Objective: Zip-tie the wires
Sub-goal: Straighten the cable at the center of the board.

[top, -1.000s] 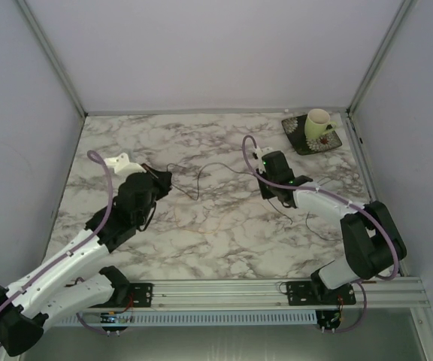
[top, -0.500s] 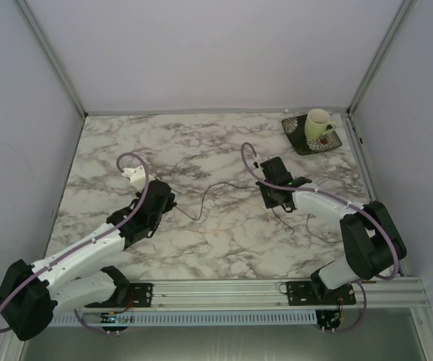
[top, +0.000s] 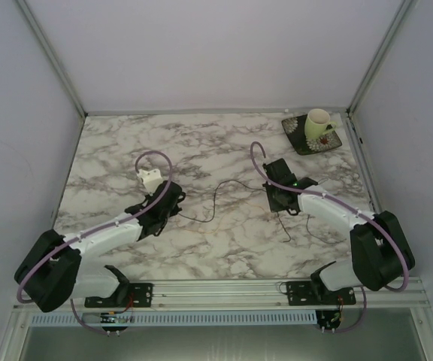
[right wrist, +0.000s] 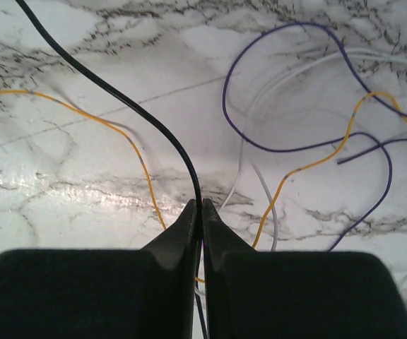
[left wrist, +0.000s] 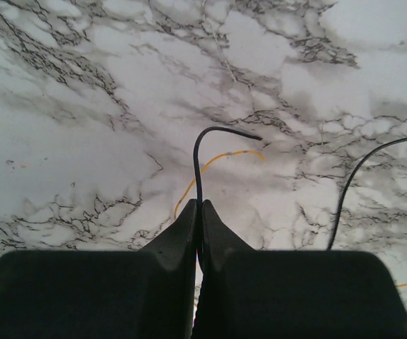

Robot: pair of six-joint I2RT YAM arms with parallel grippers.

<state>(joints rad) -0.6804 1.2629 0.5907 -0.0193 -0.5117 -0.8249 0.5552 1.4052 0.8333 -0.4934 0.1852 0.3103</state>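
Spanning two jaws, one black wire (left wrist: 196, 169)

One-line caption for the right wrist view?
Right end effector shut on black wire, other wires looped on marble table.

The right claw (right wrist: 200, 208) has its two dark fingers pressed together around a black wire (right wrist: 154, 123), which leaves the tips and runs up toward the top left corner. Loose on the marble table (right wrist: 62, 183) lie an orange wire (right wrist: 83, 113) curving on the left, purple wires (right wrist: 225, 99) looping at the right, and a pale white wire (right wrist: 240, 152) between them
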